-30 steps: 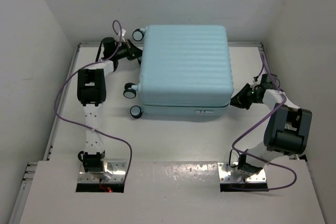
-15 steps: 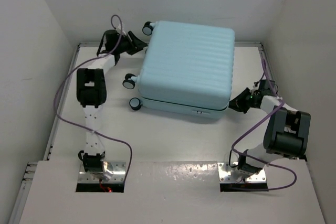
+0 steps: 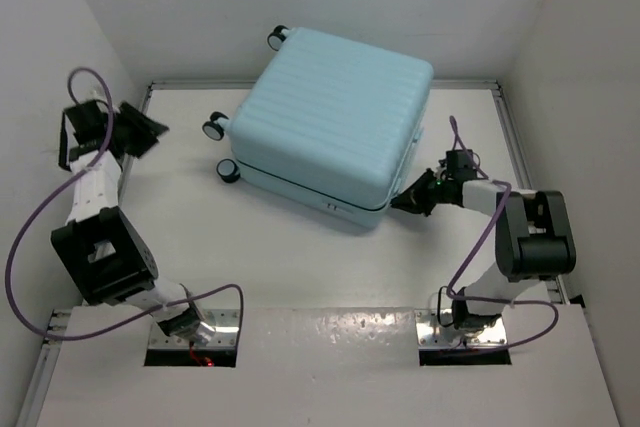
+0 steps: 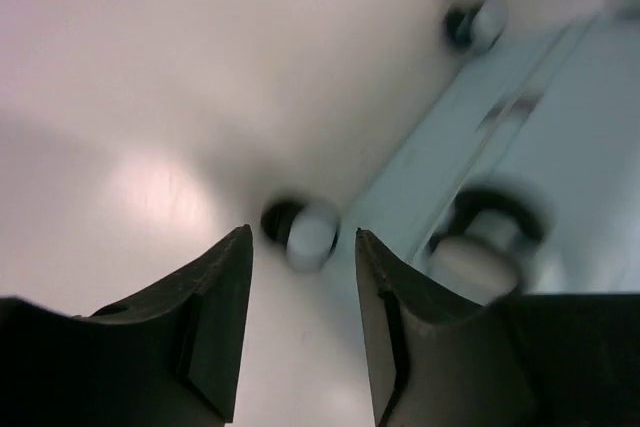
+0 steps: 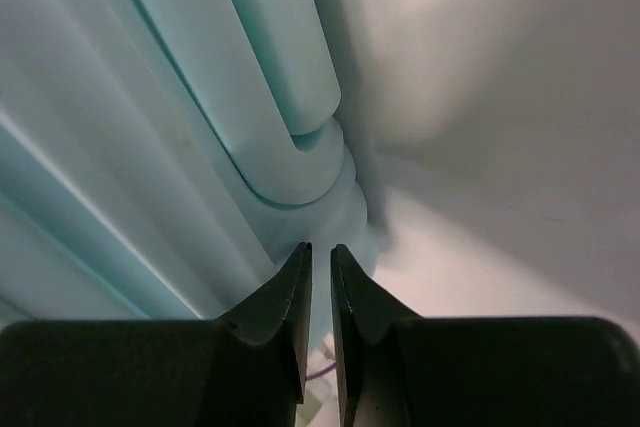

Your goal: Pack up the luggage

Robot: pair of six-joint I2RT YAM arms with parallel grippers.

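Upper left of the top view: left gripper [image 3: 141, 128] [image 4: 300, 235] spread open, grasping nothing, near the white side wall [image 3: 45, 67], well apart from the load.

Centre: large pale blue ribbed hard-shell suitcase [image 3: 330, 122] [image 5: 150, 127] lies closed and skewed on the white table [image 3: 200, 237], with its small black-and-white wheels [image 3: 214, 127] [image 4: 305, 232] pointing left.

Right: right gripper [image 3: 405, 199] [image 5: 320, 252] is nearly clenched at the suitcase's lower right corner. We cannot tell if it pinches anything.
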